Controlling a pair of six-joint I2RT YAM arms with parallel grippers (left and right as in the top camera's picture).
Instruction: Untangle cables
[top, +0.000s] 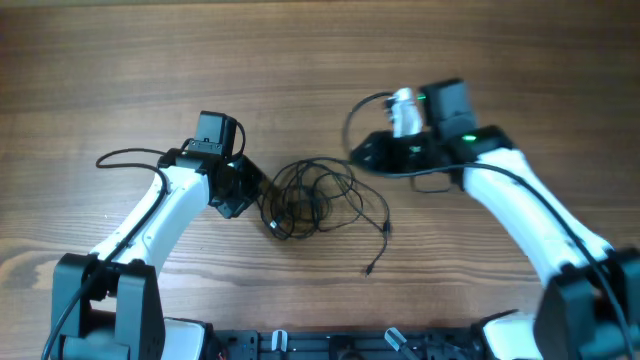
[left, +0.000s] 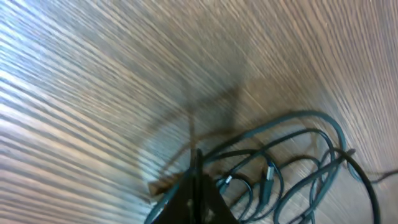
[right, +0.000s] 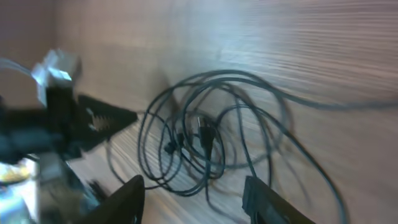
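The cables (top: 310, 195) lie as a loose tangle of thin black loops mid-table, and one free plug end (top: 370, 268) trails toward the front. My left gripper (top: 260, 197) sits at the tangle's left edge. In the left wrist view its fingers (left: 198, 186) are pressed together, with a cord of the cables (left: 292, 155) crossing at their tips. My right gripper (top: 358, 152) hovers at the tangle's upper right. In its own view it stands open (right: 196, 199) above bare wood, the cables (right: 205, 137) just beyond its fingers (right: 127, 199).
Thicker black arm cables arc beside each arm, one to the left (top: 120, 157) and one to the right (top: 360, 110). The wooden table (top: 300, 60) stretches bare behind the tangle. The robot bases stand along the front edge.
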